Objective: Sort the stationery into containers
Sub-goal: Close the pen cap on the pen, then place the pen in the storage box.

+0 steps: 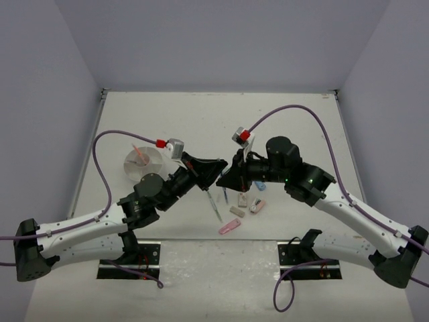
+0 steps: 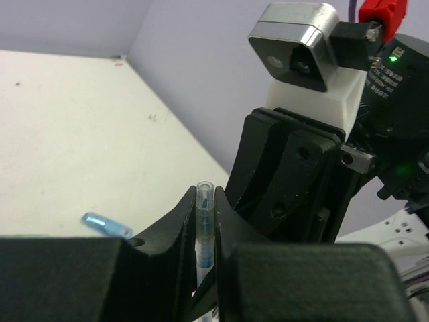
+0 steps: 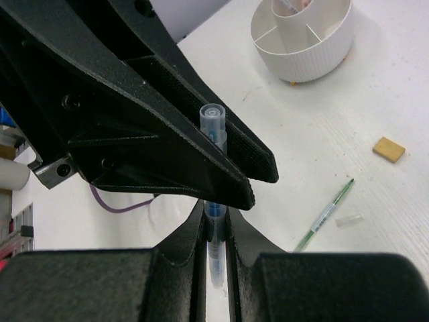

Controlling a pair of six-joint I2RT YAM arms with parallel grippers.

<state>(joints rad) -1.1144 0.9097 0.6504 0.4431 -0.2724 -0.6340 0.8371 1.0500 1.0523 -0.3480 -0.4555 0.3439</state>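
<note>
Above the middle of the desk (image 1: 288, 121), the left gripper (image 2: 204, 196) and the right gripper (image 3: 215, 213) are both clamped on one blue pen (image 3: 213, 124) with a clear cap. This looks like a handover towards the white divided holder (image 1: 146, 163), well apart on the left arm's side. A green pen (image 3: 326, 213), tan eraser (image 3: 389, 149) and pink marker (image 1: 229, 227) lie loose underneath, and the two arms crowd each other closely.
</note>
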